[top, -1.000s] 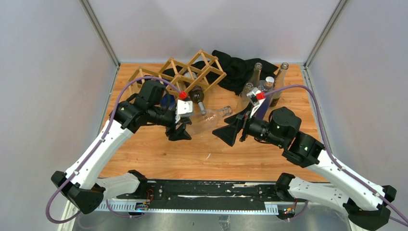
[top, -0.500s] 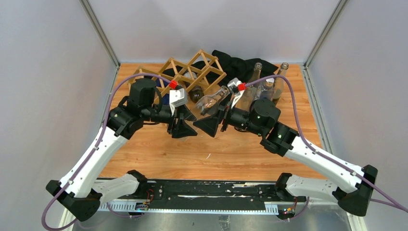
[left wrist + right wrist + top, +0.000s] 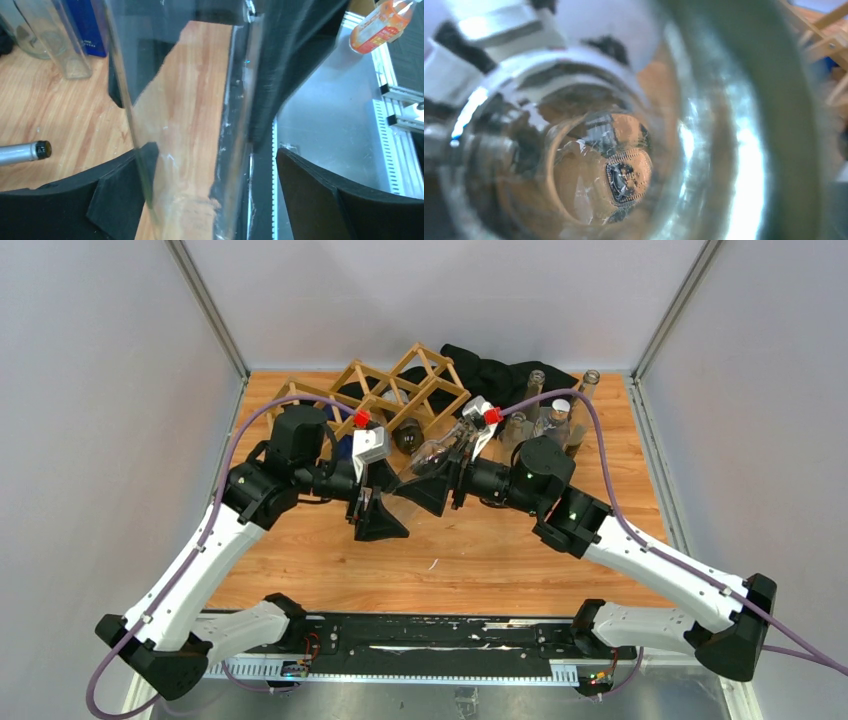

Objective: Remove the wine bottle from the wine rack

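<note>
The right gripper [image 3: 438,472] is clamped on the body of the wine bottle [image 3: 440,448], with one black finger under the glass and the other beyond it. In the left wrist view, one of those fingers lies flat along the bottle's side. The right wrist camera looks lengthwise through the glass, which fills its picture, so the fingers cannot be made out there.

The left gripper [image 3: 212,152] stands spread around the same bottle, just left of the right gripper. The glass lies against or very close to one finger [image 3: 117,200], and a plain gap shows between it and the other.

The wine bottle is clear glass, held above the wooden table [image 3: 480,550] and tilted. Its wide end points near and left, and its neck rises toward the far right. It is out of the wine rack [image 3: 400,390], which lies just beyond it at the far middle of the table. The neck ends near the rack's right corner, apart from it.

A dark bottle [image 3: 405,436] shows its end in a near cell of the rack, just beyond the two grippers. A blue bottle [image 3: 345,448] sits by the rack's near left side, partly hidden by the left arm. A black cloth [image 3: 495,375] lies behind and to the right of the rack. A group of clear glass bottles [image 3: 545,410] stands at the far right, beyond the right arm.

In the left wrist view a silver bottle neck [image 3: 22,151] with a dark cap enters from the left edge, its body out of frame. A small orange bottle [image 3: 382,25] shows over the grey metal surface beside the table.
</note>
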Available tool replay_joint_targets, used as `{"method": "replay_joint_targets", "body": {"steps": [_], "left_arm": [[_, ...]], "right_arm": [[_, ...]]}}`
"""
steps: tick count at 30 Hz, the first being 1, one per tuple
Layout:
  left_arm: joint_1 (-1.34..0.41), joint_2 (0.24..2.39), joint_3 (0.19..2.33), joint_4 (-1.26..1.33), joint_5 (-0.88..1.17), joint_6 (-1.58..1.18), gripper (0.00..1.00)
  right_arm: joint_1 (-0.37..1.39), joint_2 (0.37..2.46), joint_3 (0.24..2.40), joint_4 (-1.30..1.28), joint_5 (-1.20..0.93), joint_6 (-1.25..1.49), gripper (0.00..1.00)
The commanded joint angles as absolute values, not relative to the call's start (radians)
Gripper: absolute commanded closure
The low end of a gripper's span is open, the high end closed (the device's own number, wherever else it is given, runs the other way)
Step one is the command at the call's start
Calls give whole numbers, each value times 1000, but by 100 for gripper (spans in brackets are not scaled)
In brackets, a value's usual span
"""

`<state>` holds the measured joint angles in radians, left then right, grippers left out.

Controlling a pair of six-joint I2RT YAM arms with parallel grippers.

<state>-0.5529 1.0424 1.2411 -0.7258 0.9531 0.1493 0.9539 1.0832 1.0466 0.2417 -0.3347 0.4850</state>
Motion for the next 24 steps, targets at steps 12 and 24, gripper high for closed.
{"method": "replay_joint_targets", "body": {"steps": [12, 24], "left_arm": [[-339, 1177, 1464, -959, 810, 307, 0], [-295, 1236, 1500, -968, 630, 356, 0]], "right_arm": [[884, 903, 1054, -381, 292, 241, 100], [579, 838, 932, -476, 480, 260, 100]]}}
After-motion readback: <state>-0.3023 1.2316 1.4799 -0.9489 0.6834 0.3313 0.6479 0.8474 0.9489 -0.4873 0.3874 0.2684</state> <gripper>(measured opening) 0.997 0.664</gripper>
